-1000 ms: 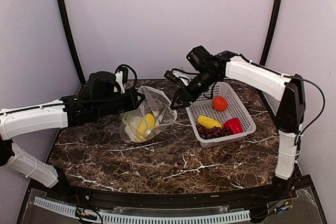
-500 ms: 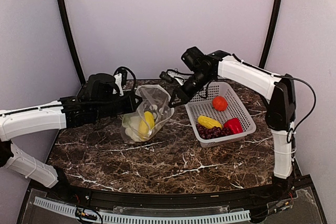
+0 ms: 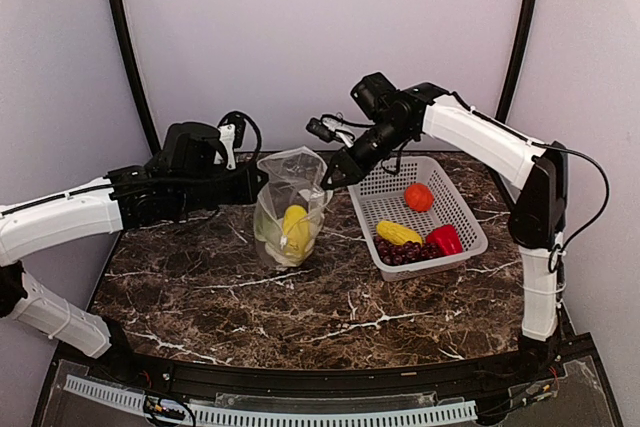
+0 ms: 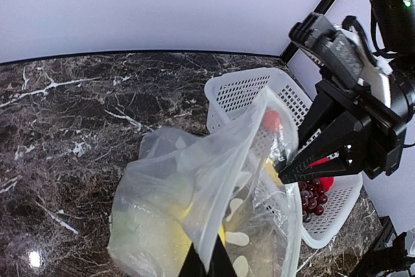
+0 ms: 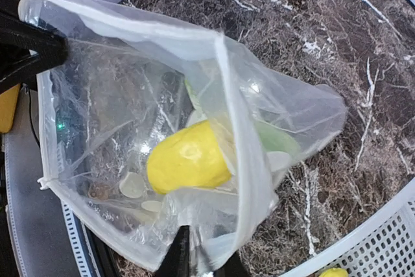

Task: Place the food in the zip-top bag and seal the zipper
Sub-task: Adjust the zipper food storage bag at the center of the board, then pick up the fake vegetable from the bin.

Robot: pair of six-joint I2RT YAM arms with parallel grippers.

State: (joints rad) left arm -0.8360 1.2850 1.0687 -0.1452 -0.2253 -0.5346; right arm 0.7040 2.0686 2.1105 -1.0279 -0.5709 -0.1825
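Observation:
The clear zip-top bag (image 3: 290, 209) stands upright on the table between the two grippers, held up by its mouth. My left gripper (image 3: 256, 183) is shut on its left rim, and my right gripper (image 3: 333, 176) is slightly open at its right rim. Inside lie a yellow oblong (image 5: 188, 157) and the white lumpy vegetable (image 3: 270, 227). The whitish zipper (image 5: 130, 27) runs along the open mouth. The white mesh basket (image 3: 460, 217) holds the orange-red round one (image 3: 419, 197), a second yellow oblong (image 3: 398, 233), the red pepper (image 3: 444, 240) and the purple grapes (image 3: 402, 252).
The basket stands just right of the bag, almost touching it. The table is dark marble (image 3: 300, 297). Black frame posts (image 3: 125, 47) rise at the back left and back right.
Both grippers rose, pulling the bag from a slumped, tilted lie into an upright stand. The foods slid down inside it.

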